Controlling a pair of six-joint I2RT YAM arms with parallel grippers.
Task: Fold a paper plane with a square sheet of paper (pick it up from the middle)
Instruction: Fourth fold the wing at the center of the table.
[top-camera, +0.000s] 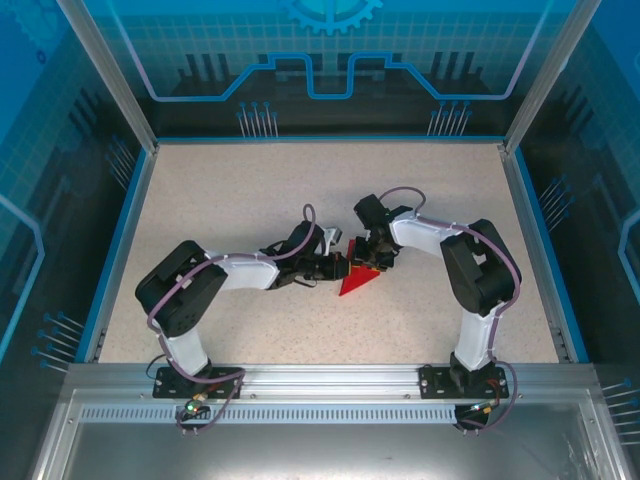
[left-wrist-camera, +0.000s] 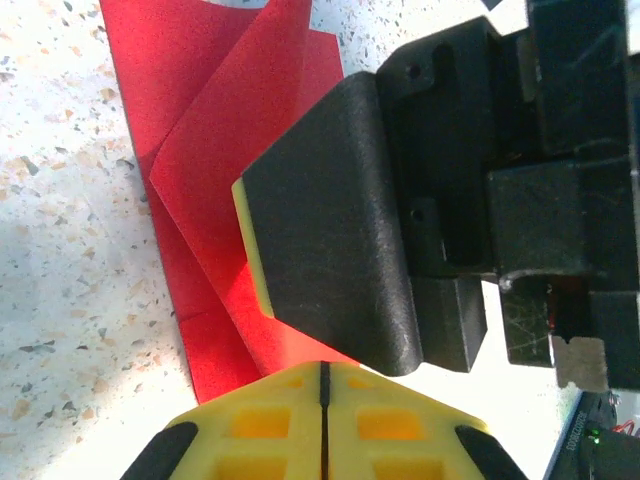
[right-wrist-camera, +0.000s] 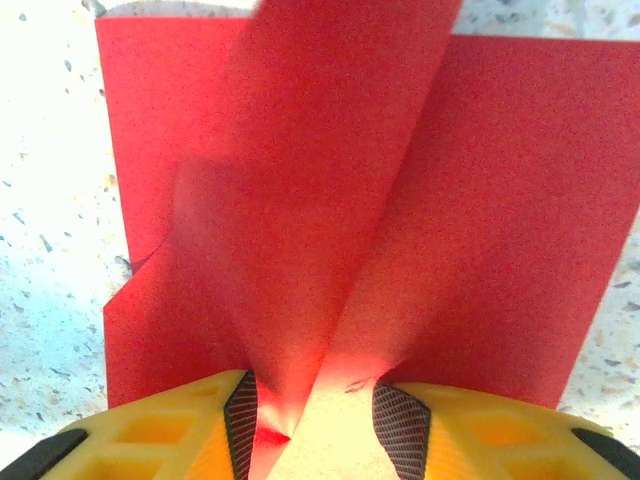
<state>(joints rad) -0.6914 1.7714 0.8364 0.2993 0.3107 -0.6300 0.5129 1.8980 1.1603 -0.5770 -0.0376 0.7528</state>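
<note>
Speckled bench (top-camera: 220, 200) inside a blue enclosure, with both arms reaching inward to meet mid-bench over the square sheet of paper (top-camera: 358, 281) — partly folded, not a plane yet. Left claw (left-wrist-camera: 323, 400) is fully closed with its tips at the sheet's edge. I can't tell if it pinches or just pins the paper; probably anchoring it against sliding. Right claw (right-wrist-camera: 315, 410) is about half open with 1 raised flap standing between its fingers — likely letting go of it, no firm clamp visible. Left arm lies low, elbow out; right arm bends in from the opposite side, wrist pitched down.
</note>
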